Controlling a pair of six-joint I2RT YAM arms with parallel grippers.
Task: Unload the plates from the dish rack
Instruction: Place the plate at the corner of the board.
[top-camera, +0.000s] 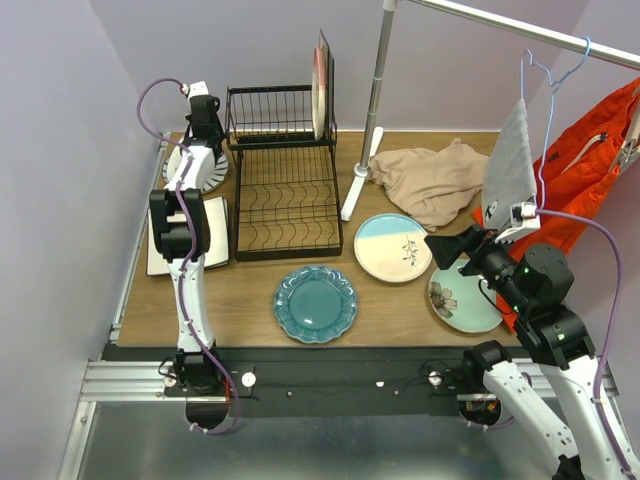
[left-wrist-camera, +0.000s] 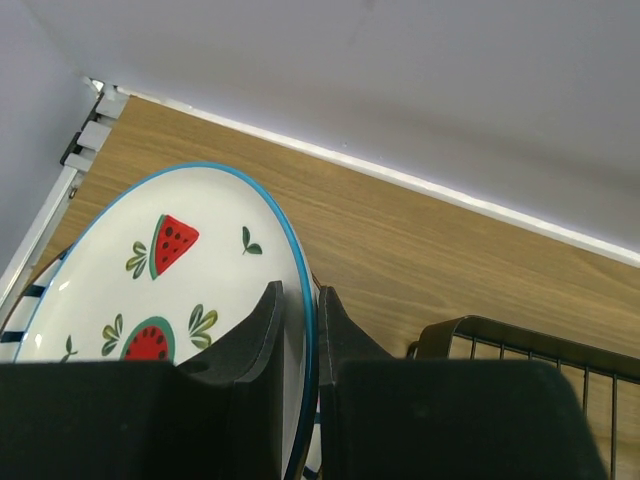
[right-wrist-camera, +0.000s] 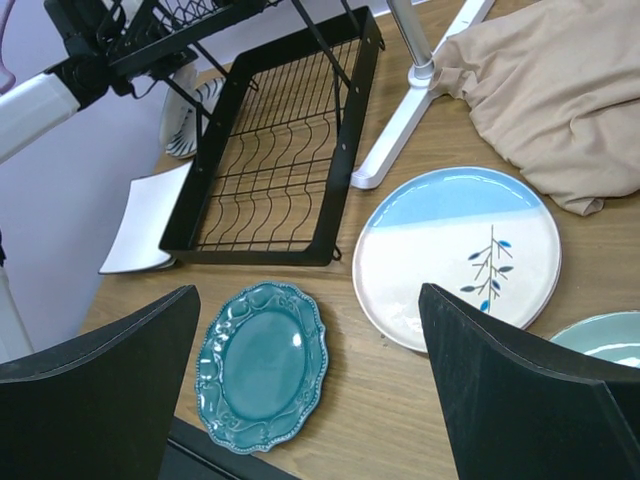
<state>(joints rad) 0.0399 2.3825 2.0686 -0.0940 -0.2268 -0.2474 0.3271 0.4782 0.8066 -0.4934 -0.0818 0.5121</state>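
Starting at 9 o'clock on the table: the left gripper (left-wrist-camera: 298, 300) is pinched onto the blue rim of the watermelon plate (left-wrist-camera: 170, 260), holding it tilted just over the striped plate (top-camera: 213, 176), which lies beside the dish rack (top-camera: 285, 256). My guess is it's stacking there, since that back-left corner is in easy reach. It's tight though, with the wall on one side, the rack frame on the other, and the square plate (top-camera: 160, 245) just toward 6.

The rack's lower tray looks empty. A couple of plates (top-camera: 321, 85) stand upright at the top tier's right end, around 12. Toward 6 the teal plate (top-camera: 315, 303) lies flat, then the cream-blue plate (top-camera: 392, 247) and pale green plate (top-camera: 470, 305) around 4, all apart.

The right gripper (right-wrist-camera: 310, 292) hovers above those, jaws wide, carrying nothing. Plenty of room there, but the rail stand (top-camera: 375, 120) post stands between it and the rack.
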